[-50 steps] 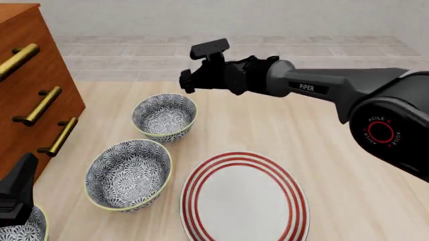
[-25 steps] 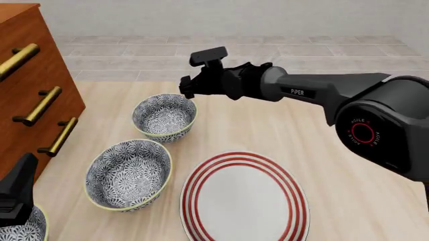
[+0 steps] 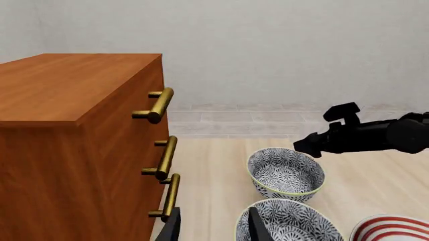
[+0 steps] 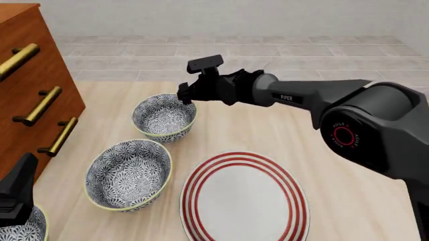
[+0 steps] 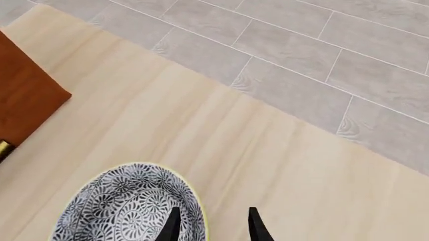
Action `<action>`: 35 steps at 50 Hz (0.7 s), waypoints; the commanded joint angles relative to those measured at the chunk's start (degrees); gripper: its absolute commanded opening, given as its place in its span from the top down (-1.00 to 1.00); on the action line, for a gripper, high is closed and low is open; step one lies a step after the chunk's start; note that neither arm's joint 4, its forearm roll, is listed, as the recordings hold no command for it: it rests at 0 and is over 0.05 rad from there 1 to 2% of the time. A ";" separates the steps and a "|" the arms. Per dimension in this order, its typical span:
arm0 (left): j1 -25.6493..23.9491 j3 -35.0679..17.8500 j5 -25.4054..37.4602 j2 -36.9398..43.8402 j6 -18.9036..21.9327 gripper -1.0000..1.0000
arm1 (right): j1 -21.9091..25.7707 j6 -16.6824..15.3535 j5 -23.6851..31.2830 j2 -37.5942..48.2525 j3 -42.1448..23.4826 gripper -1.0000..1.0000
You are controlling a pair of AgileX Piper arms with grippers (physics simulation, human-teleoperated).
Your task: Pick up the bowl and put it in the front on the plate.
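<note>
Three look-alike floral bowls stand in a diagonal row on the table. The far bowl (image 4: 164,116) (image 3: 286,173) (image 5: 127,206) has my right gripper (image 4: 182,95) (image 5: 211,221) just above its right rim. That gripper is open, with one finger over the bowl's inside and the other outside the rim. The middle bowl (image 4: 127,173) (image 3: 288,223) lies left of the red-ringed white plate (image 4: 244,198) (image 3: 392,228). A near bowl (image 4: 23,231) sits at the bottom left corner under my left gripper (image 4: 17,193) (image 3: 211,226), which is open and holds nothing.
A wooden dresser (image 4: 33,75) (image 3: 67,150) with brass handles (image 4: 40,106) stands along the table's left side, close to the bowls. Grey tiled floor (image 5: 302,55) shows beyond the table's far edge.
My right gripper has dropped towards the far bowl's right rim. The left arm and the bowls have stayed still.
</note>
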 commanded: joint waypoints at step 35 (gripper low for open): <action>0.00 0.00 0.00 0.00 0.00 -1.00 | 1.21 -0.11 -0.13 6.30 -2.15 -1.00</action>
